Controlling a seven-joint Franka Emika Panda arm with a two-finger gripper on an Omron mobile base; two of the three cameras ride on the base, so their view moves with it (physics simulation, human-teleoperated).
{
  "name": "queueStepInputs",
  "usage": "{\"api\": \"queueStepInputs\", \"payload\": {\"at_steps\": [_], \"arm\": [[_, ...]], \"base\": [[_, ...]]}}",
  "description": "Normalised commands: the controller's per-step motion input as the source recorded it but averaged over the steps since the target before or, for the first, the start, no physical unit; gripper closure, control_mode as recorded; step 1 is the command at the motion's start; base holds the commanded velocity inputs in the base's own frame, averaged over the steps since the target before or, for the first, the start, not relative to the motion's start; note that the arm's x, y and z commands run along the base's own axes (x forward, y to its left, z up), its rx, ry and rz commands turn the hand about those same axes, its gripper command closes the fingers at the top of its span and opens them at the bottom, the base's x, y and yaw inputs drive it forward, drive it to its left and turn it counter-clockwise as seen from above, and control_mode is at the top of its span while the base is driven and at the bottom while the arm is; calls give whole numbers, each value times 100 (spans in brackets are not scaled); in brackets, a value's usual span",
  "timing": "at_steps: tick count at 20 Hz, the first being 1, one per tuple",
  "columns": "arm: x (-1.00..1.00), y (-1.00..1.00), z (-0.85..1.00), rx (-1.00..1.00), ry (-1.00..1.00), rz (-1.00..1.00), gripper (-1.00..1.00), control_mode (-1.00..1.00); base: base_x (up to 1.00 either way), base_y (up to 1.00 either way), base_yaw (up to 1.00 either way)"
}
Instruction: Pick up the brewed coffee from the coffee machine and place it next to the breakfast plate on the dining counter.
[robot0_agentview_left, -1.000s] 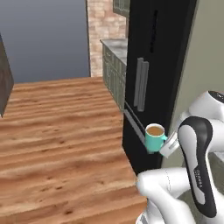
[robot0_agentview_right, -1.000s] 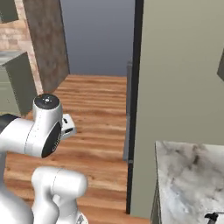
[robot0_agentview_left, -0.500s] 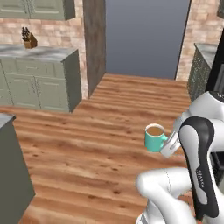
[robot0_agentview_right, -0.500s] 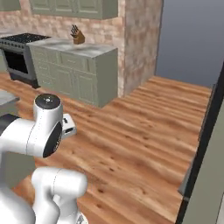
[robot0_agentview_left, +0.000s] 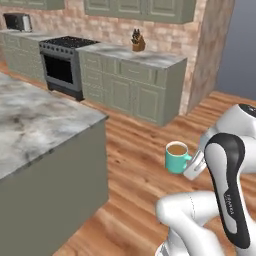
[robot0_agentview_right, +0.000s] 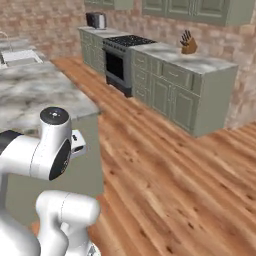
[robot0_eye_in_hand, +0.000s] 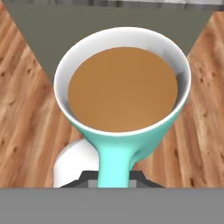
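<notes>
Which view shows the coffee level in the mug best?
The hand view: it looks straight down into the mug, showing the brown coffee below the rim. The left base view shows the mug small, from the side, at the tool.

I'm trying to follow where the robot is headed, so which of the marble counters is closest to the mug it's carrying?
The dining counter, the island with bare olive-green sides at the left. The mug hangs over the floor beside it; the other counter lies farther back against the brick wall.
</notes>
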Motion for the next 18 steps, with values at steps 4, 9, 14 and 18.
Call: {"api": "queueStepInputs", "payload": {"at_steps": [4,9,14,18], "arm": [[0,0,0,0,0,0,100,100],[0,0,0,0,0,0,100,100],[0,0,0,0,0,0,100,100],[0,0,0,0,0,0,100,100]], "base": [[18,72,70],[1,93,71],[0,100,64],[0,100,45]]}}
